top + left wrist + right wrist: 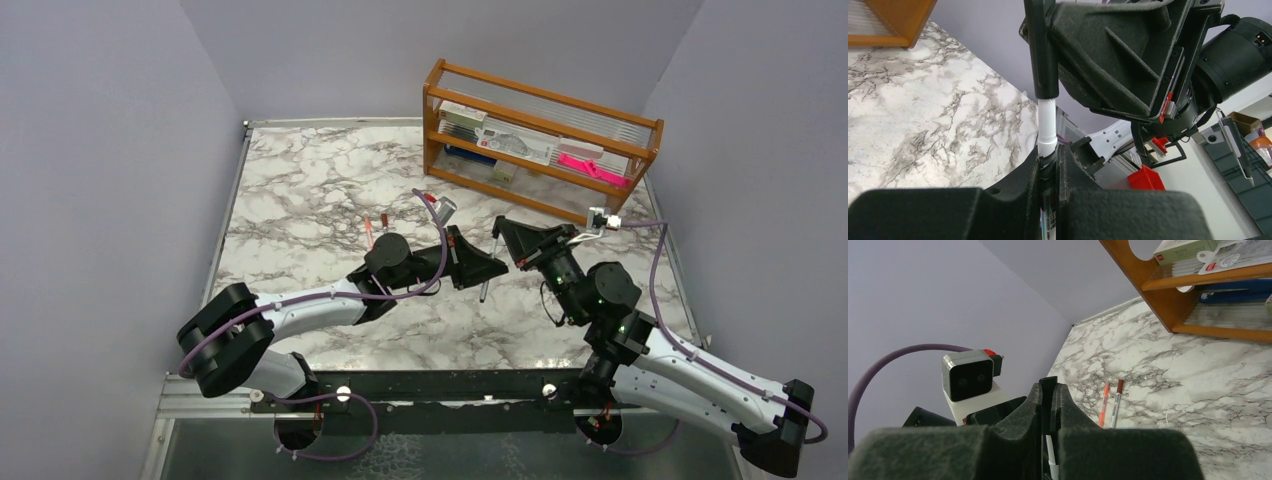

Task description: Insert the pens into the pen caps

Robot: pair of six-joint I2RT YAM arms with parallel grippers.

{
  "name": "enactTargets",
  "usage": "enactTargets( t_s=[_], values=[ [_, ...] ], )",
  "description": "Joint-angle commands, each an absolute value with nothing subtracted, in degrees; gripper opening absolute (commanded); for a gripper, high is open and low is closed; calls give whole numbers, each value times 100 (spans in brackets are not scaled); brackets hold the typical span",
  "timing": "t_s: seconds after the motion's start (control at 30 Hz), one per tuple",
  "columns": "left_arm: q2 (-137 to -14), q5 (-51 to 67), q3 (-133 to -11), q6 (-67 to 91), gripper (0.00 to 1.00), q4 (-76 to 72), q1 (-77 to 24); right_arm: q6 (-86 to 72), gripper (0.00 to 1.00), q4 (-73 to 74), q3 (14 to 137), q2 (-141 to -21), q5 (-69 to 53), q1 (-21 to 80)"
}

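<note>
**Pen and cap meeting mid-air between both grippers**

- Marble table (300, 190), wooden rack (540, 140) at its far right.
- Both arms reach in over the table's middle, grippers tip to tip above the surface.
- Left gripper (1049, 155): fingers clamped on a white-barrelled pen (1047, 122), which stands up out of the jaws.
- Right gripper (1049, 390): fingers clamped on the black cap (1040, 55), directly in line above the pen.
- The barrel's top end runs into the cap mouth. How deep it sits cannot be told.
- An orange pen (1103, 405) and a grey pen (1116, 407) lie side by side on the table, well left of the grippers. The grey pen wears a red cap (1119, 385).
</note>
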State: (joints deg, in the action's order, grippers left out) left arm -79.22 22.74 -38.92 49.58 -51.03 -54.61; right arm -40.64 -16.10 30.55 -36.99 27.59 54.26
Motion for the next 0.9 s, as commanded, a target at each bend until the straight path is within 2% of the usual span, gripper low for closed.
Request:
enactTargets(
  t_s=[0.0, 0.43, 0.87],
  values=[
    [-7898, 2147, -4122, 4912, 0, -5246, -5415, -3892, 1, -1307, 3077, -3683, 2433, 5405],
    [-8103, 2448, -4807, 4632, 0, -4888, -4864, -3628, 1, -674, 3073, -3894, 1654, 5405],
    [-8215, 2372, -5824, 4004, 0, -4880, -4775, -4198, 1, -764, 2358, -3956, 1052, 5405]
  ],
)
